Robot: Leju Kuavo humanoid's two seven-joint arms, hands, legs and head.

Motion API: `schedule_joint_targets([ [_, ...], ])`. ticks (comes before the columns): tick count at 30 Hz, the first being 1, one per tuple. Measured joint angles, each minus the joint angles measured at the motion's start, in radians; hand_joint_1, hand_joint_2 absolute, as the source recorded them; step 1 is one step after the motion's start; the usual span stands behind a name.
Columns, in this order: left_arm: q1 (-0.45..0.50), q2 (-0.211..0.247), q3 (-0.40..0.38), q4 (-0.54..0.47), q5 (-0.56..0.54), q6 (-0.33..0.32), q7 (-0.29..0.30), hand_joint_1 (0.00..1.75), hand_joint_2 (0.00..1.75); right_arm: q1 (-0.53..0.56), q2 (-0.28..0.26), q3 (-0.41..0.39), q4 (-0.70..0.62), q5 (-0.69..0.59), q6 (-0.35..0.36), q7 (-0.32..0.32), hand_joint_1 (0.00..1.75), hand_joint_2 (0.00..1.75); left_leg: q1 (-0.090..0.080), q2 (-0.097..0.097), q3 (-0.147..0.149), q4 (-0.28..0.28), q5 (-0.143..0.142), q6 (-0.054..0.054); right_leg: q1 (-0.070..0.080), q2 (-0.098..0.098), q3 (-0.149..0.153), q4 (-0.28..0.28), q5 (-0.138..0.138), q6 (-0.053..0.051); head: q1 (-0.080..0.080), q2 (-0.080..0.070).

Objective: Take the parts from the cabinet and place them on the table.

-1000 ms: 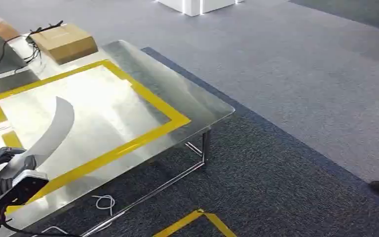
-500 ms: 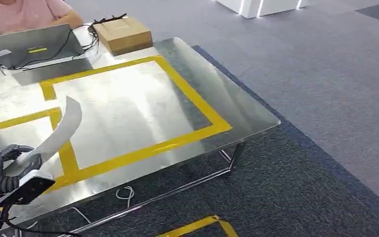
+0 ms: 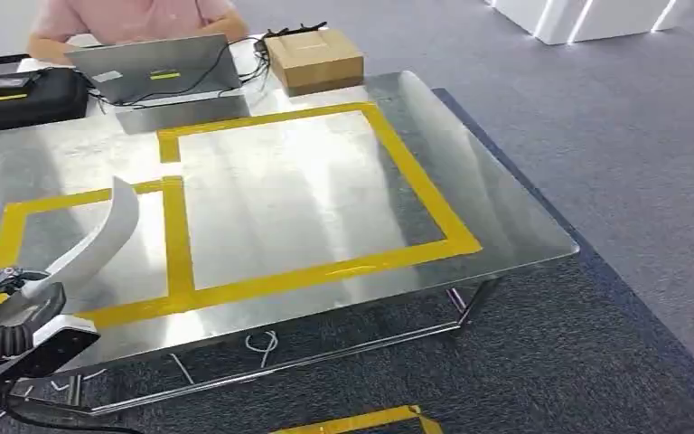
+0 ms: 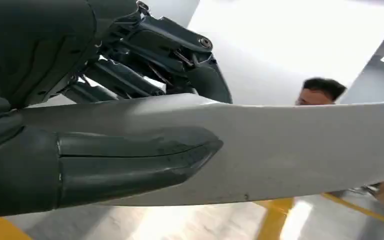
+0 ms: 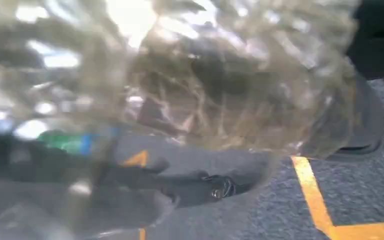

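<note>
Nearly there: curved part held over the tabletop's near edge

Head view. Low at the left, the left robot hand (image 3: 4, 312) was clamped on one end of a long, curved, pale grey part (image 3: 99, 240). The part rose from the grip and arched out above the steel tabletop (image 3: 515, 226), over the smaller of two bays marked off in yellow tape (image 3: 176, 235). It looked to be carried in the air, not yet resting on the steel. At the far edge stood a laptop (image 3: 149, 68), a black case (image 3: 18, 90) and a brown box (image 3: 314, 59), with a person in a pink top (image 3: 135, 16) seated behind them.

Left wrist view. Thumb and dark fingers (image 4: 145, 60) were closed across the part (image 4: 300, 150) from both sides, the thumb lying flat along its face. Most of its length stood out beyond the grip, unsupported.

Right wrist view. A crinkled, clear plastic wrap or bag (image 5: 220, 75) lay blurred close to the lens, with carpet (image 5: 370, 195) and tape (image 5: 312, 192) beyond. Whether the right robot hand held it, or how its fingers stood, I could not tell.

Doing the step well. Judging from this, the part was to be set down inside a taped bay. Because the hold was at one end, the free end would likely swing and touch first. So it would be best to lower slowly, let the far tip meet the steel, then lay the rest down before letting go. The curved back may rock on the smooth steel; a release with the part already settled should stop it sliding toward the edge.
</note>
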Motion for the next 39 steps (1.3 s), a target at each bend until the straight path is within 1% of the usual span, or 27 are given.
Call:
schedule_joint_targets([
  [1, 0.002, 0.0, 0.0, 0.0, -0.012, 0.007, 0.002, 1.75, 1.75, -0.002, 0.0, 0.0, 0.0, 0.0, 0.0, 0.0, 0.0, 0.0, -0.001, -0.013, -0.002, -0.001, -0.001, 0.004, 0.001, -0.014, 0.011, -0.002, -0.003, 0.004, 0.003, 0.0],
  [2, 0.003, 0.0, 0.0, 0.0, -0.019, 0.011, 0.004, 1.75, 1.75, -0.003, 0.0, 0.0, 0.0, 0.0, 0.0, 0.0, 0.0, 0.0, -0.002, -0.026, -0.004, -0.001, -0.003, 0.01, 0.0, -0.028, 0.017, -0.006, -0.005, 0.008, 0.002, 0.0],
  [3, 0.003, 0.0, -0.001, 0.0, -0.026, 0.014, 0.006, 1.75, 1.75, -0.005, 0.0, 0.0, 0.0, 0.0, 0.0, 0.001, 0.0, 0.0, 0.0, -0.042, -0.001, -0.006, 0.001, 0.016, 0.0, -0.042, 0.022, -0.007, -0.009, 0.014, 0.001, 0.0],
  [4, 0.005, 0.0, -0.001, 0.0, -0.033, 0.016, 0.009, 1.75, 1.75, -0.006, 0.0, 0.001, 0.0, 0.0, 0.0, 0.003, 0.0, 0.0, 0.006, -0.051, 0.002, -0.012, 0.005, 0.022, -0.005, -0.008, 0.014, 0.004, -0.022, 0.021, 0.003, 0.0],
  [5, 0.001, 0.002, -0.001, 0.0, -0.038, 0.021, 0.011, 1.75, 1.75, -0.007, 0.001, 0.001, 0.001, 0.0, 0.0, 0.003, 0.0, 0.0, 0.008, -0.062, 0.002, -0.012, 0.004, 0.026, -0.006, 0.049, -0.005, 0.047, -0.052, 0.023, 0.008, 0.0],
  [6, -0.002, 0.002, -0.002, 0.0, -0.045, 0.024, 0.011, 1.75, 1.75, -0.007, 0.001, 0.0, 0.001, 0.0, 0.0, 0.003, 0.0, 0.0, 0.008, -0.075, 0.001, -0.012, 0.005, 0.03, -0.006, 0.078, -0.045, 0.124, -0.092, 0.024, 0.011, 0.0],
  [7, -0.002, 0.002, -0.005, 0.0, -0.052, 0.027, 0.013, 1.75, 1.75, -0.007, 0.001, 0.0, 0.002, 0.0, 0.0, 0.0, 0.0, 0.0, 0.007, -0.087, 0.0, -0.012, 0.004, 0.032, -0.006, 0.094, -0.093, 0.215, -0.126, 0.023, 0.011, 0.0],
  [8, -0.003, 0.002, -0.008, 0.001, -0.061, 0.03, 0.014, 1.75, 1.75, -0.005, 0.001, 0.002, 0.003, 0.0, 0.0, 0.0, 0.0, 0.0, 0.006, -0.1, 0.001, -0.011, 0.003, 0.034, -0.005, 0.1, -0.133, 0.282, -0.142, 0.021, 0.01, 0.0],
  [9, -0.003, 0.002, -0.011, 0.002, -0.071, 0.032, 0.015, 1.75, 1.75, -0.004, 0.002, 0.002, 0.004, 0.0, 0.0, 0.0, 0.0, 0.0, 0.006, -0.114, 0.002, -0.011, 0.003, 0.034, -0.003, 0.103, -0.158, 0.314, -0.138, 0.019, 0.011, 0.0],
  [10, -0.003, 0.002, -0.014, 0.002, -0.078, 0.032, 0.016, 1.75, 1.75, -0.003, 0.002, 0.002, 0.005, 0.0, 0.0, 0.0, 0.0, 0.0, 0.005, -0.13, 0.004, -0.011, 0.002, 0.035, -0.002, 0.105, -0.161, 0.296, -0.106, 0.016, 0.01, 0.0],
  [11, -0.004, 0.002, -0.017, 0.002, -0.081, 0.032, 0.016, 1.75, 1.75, -0.002, 0.003, 0.003, 0.006, 0.0, 0.0, 0.003, 0.0, 0.0, 0.005, -0.145, 0.007, -0.011, 0.001, 0.034, -0.002, 0.107, -0.143, 0.237, -0.056, 0.013, 0.011, 0.0],
  [12, -0.006, 0.002, -0.02, 0.002, -0.087, 0.032, 0.016, 1.75, 1.75, -0.003, 0.003, 0.003, 0.007, 0.0, 0.0, 0.003, 0.0, 0.0, 0.005, -0.16, 0.011, -0.011, 0.0, 0.033, -0.003, 0.118, -0.11, 0.149, 0.0, 0.009, 0.011, 0.0],
  [13, -0.008, 0.003, -0.022, 0.002, -0.092, 0.032, 0.016, 1.75, 1.75, -0.002, 0.003, 0.003, 0.008, 0.0, 0.0, 0.003, 0.0, 0.0, 0.006, -0.167, 0.012, -0.011, -0.003, 0.03, -0.003, 0.145, -0.077, 0.062, 0.045, 0.004, 0.011, 0.0],
  [14, -0.012, 0.004, -0.024, 0.003, -0.1, 0.033, 0.017, 1.75, 1.75, -0.002, 0.003, 0.003, 0.008, 0.0, 0.0, 0.003, 0.0, 0.0, -0.001, -0.174, 0.013, -0.004, -0.006, 0.026, -0.003, 0.151, -0.068, 0.031, 0.037, -0.002, 0.011, 0.0],
  [15, -0.011, 0.007, -0.026, 0.003, -0.108, 0.034, 0.018, 1.75, 1.75, -0.007, 0.003, 0.003, 0.008, 0.0, 0.0, -0.002, 0.0, 0.0, 0.001, -0.186, 0.006, -0.001, -0.007, 0.021, -0.004, 0.15, -0.06, 0.016, 0.032, -0.003, 0.015, 0.0],
  [16, -0.011, 0.012, -0.027, 0.003, -0.114, 0.036, 0.019, 1.75, 1.75, -0.01, 0.003, 0.003, 0.01, 0.0, 0.0, -0.002, 0.0, 0.0, 0.002, -0.187, 0.005, 0.001, -0.008, 0.022, -0.006, 0.149, -0.059, 0.011, 0.035, -0.003, 0.013, 0.0],
  [17, -0.011, 0.016, -0.029, 0.003, -0.12, 0.037, 0.02, 1.75, 1.75, -0.011, 0.006, 0.002, 0.01, 0.0, 0.001, -0.002, 0.0, 0.0, 0.002, -0.187, 0.005, -0.001, -0.006, 0.038, -0.003, 0.149, -0.049, 0.012, 0.036, 0.0, 0.014, 0.0],
  [18, -0.012, 0.019, -0.031, 0.004, -0.123, 0.037, 0.021, 1.75, 1.75, -0.012, 0.006, 0.002, 0.011, 0.0, 0.001, -0.002, 0.0, 0.0, 0.002, -0.187, 0.006, -0.003, -0.005, 0.038, -0.003, 0.149, -0.05, 0.012, 0.038, -0.002, 0.014, 0.0],
  [22, -0.025, 0.027, -0.045, 0.005, -0.133, 0.038, 0.029, 1.75, 1.75, -0.012, 0.007, 0.003, 0.011, 0.0, 0.002, 0.0, 0.0, 0.0, 0.002, -0.184, 0.015, -0.017, -0.002, 0.034, -0.002, 0.153, -0.049, 0.011, 0.039, -0.006, 0.013, 0.0],
  [23, -0.027, 0.029, -0.048, 0.006, -0.135, 0.038, 0.029, 1.75, 1.75, -0.012, 0.007, 0.003, 0.011, 0.0, 0.002, 0.0, 0.0, 0.0, 0.002, -0.184, 0.016, -0.02, -0.001, 0.031, -0.002, 0.153, -0.049, 0.011, 0.038, -0.008, 0.014, 0.0],
  [25, -0.029, 0.032, -0.052, 0.006, -0.14, 0.039, 0.03, 1.75, 1.75, -0.012, 0.007, 0.004, 0.011, 0.0, 0.002, 0.0, 0.0, 0.0, 0.002, -0.184, 0.017, -0.023, 0.0, 0.023, -0.002, 0.153, -0.05, 0.011, 0.037, -0.011, 0.014, 0.0],
  [28, -0.029, 0.033, -0.054, 0.006, -0.142, 0.04, 0.032, 1.75, 1.75, -0.012, 0.007, 0.004, 0.011, 0.0, 0.002, 0.0, 0.0, 0.0, 0.002, -0.184, 0.017, -0.026, 0.001, 0.017, -0.002, 0.153, -0.049, 0.011, 0.037, -0.011, 0.014, 0.0],
  [29, -0.03, 0.033, -0.056, 0.006, -0.143, 0.04, 0.032, 1.75, 1.75, -0.012, 0.007, 0.004, 0.011, 0.0, 0.002, 0.0, 0.0, 0.0, 0.002, -0.184, 0.017, -0.026, 0.001, 0.013, -0.002, 0.153, -0.049, 0.011, 0.037, -0.012, 0.014, 0.0],
  [30, -0.031, 0.033, -0.059, 0.007, -0.144, 0.04, 0.032, 1.75, 1.75, -0.012, 0.007, 0.004, 0.011, 0.0, 0.002, 0.0, 0.0, 0.0, 0.002, -0.184, 0.017, -0.026, 0.001, 0.012, -0.002, 0.153, -0.049, 0.011, 0.037, -0.012, 0.014, 0.0],
  [32, -0.034, 0.033, -0.068, 0.01, -0.148, 0.042, 0.035, 1.75, 1.75, -0.012, 0.007, 0.004, 0.011, 0.0, 0.004, 0.0, 0.0, 0.0, 0.002, -0.184, 0.018, -0.026, 0.001, 0.01, -0.002, 0.153, -0.049, 0.011, 0.037, -0.012, 0.014, 0.0],
  [39, -0.064, 0.041, -0.097, 0.024, -0.182, 0.043, 0.035, 1.75, 1.75, -0.012, 0.021, 0.004, 0.032, 0.0, 0.052, 0.0, 0.0, 0.0, 0.002, -0.184, 0.018, -0.026, 0.001, 0.01, -0.003, 0.153, -0.046, 0.008, 0.037, -0.013, 0.014, 0.0],
])
